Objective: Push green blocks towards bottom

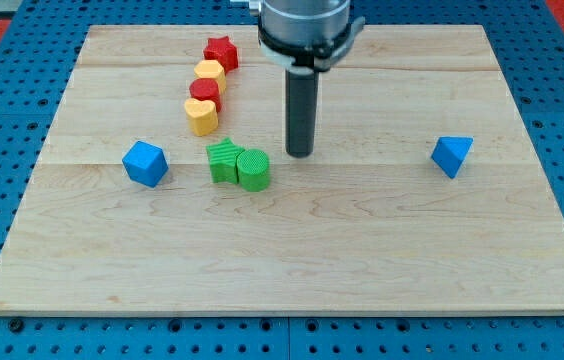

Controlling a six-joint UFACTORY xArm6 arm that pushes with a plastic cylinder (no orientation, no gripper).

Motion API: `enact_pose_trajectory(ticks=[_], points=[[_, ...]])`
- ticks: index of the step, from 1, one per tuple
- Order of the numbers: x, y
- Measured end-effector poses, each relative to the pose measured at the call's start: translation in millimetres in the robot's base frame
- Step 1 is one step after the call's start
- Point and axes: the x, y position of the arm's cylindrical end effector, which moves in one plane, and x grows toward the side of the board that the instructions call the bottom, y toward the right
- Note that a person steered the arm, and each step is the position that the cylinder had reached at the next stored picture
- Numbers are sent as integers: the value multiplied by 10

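Observation:
A green star block and a green cylinder block sit touching each other left of the board's middle. My tip is on the board just to the right of the green cylinder and slightly toward the view's top, a small gap apart from it.
A red star, yellow hexagon, red cylinder and yellow heart form a line above the green blocks. A blue block lies to their left. A blue triangular block lies at the right. The wooden board ends near the view's bottom.

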Motion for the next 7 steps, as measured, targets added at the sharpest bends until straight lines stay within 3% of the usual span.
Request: enact_pose_trajectory(ticks=[1,2,4,5,6,7], points=[[78,-861],[225,-1137],[794,-1150],[962,-885],[447,-869],[217,-811]])
